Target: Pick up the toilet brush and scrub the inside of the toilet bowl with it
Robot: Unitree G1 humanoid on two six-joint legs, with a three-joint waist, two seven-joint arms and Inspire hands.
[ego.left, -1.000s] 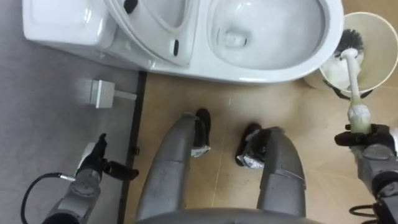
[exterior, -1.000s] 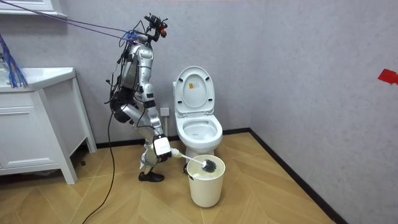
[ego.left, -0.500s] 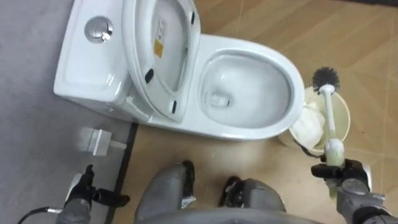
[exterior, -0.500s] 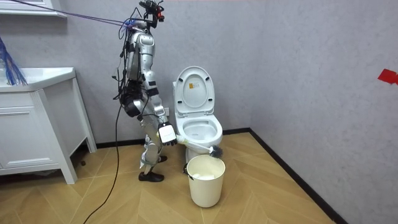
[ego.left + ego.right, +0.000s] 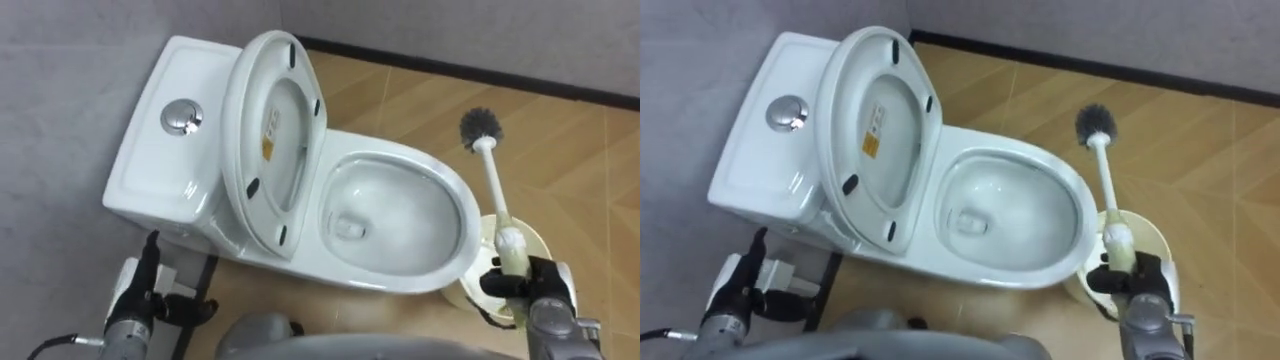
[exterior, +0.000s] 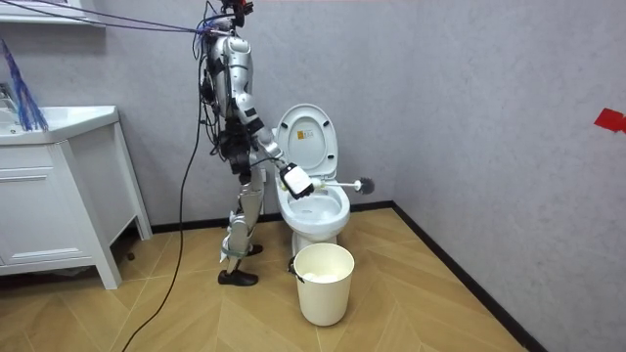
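Note:
The white toilet (image 5: 400, 166) stands with its seat and lid (image 5: 272, 140) raised and the bowl open. My right hand (image 5: 532, 287) is shut on the pale handle of the toilet brush (image 5: 494, 188). Its dark bristle head (image 5: 479, 126) points away from me and hangs in the air just past the bowl's far side, touching nothing. In the room view I stand upright beside the toilet, with the brush (image 6: 337, 183) held level at bowl height. My left hand (image 5: 140, 298) hangs low by the tank with relaxed fingers and holds nothing.
A cream bucket (image 6: 324, 284) stands on the wooden floor in front of the toilet, just below my right hand (image 5: 1137, 282). A white vanity cabinet (image 6: 59, 196) is at the room view's left. The grey wall runs behind the tank.
I have risen from a bend to upright, so the eye view shifted. The brush has come up out of the bucket and now hangs level by the bowl.

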